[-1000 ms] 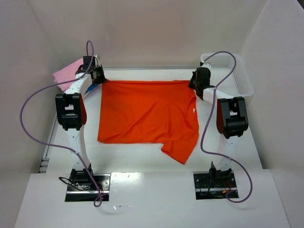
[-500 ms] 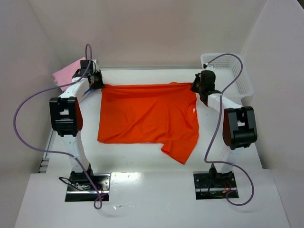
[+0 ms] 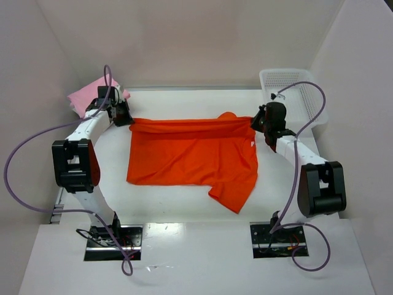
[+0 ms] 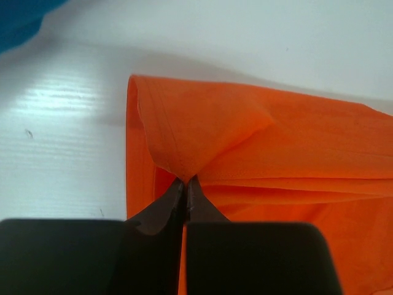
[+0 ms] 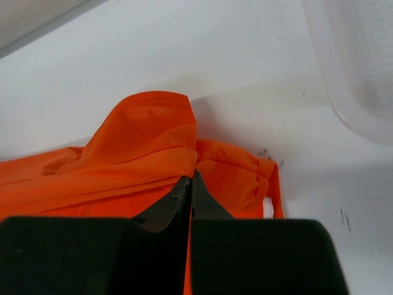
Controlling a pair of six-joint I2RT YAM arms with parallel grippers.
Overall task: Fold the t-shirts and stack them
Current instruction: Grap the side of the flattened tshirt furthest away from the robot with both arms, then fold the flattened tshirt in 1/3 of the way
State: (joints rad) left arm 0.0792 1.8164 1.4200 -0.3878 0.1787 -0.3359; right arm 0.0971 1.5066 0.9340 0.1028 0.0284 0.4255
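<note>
The bright orange t-shirt (image 3: 190, 157) lies spread on the white table, its far edge lifted and folding toward me. My left gripper (image 3: 128, 118) is shut on the shirt's far left corner; in the left wrist view the cloth (image 4: 245, 141) bunches at my pinched fingertips (image 4: 185, 182). My right gripper (image 3: 256, 121) is shut on the far right corner; the cloth (image 5: 147, 141) rises in a hump above my fingertips (image 5: 190, 177). The pink t-shirt (image 3: 89, 93) lies at the far left behind my left arm. A blue cloth (image 4: 18, 18) shows in the left wrist view's top left corner.
A white mesh basket (image 3: 295, 92) stands at the far right, and its rim shows in the right wrist view (image 5: 350, 67). White walls enclose the table on three sides. A sleeve of the orange shirt (image 3: 233, 193) points toward the near edge.
Both grippers have pulled the shirt's far edge toward me, off the table. The far edge now folds over and a hump of cloth has risen near the right gripper.
</note>
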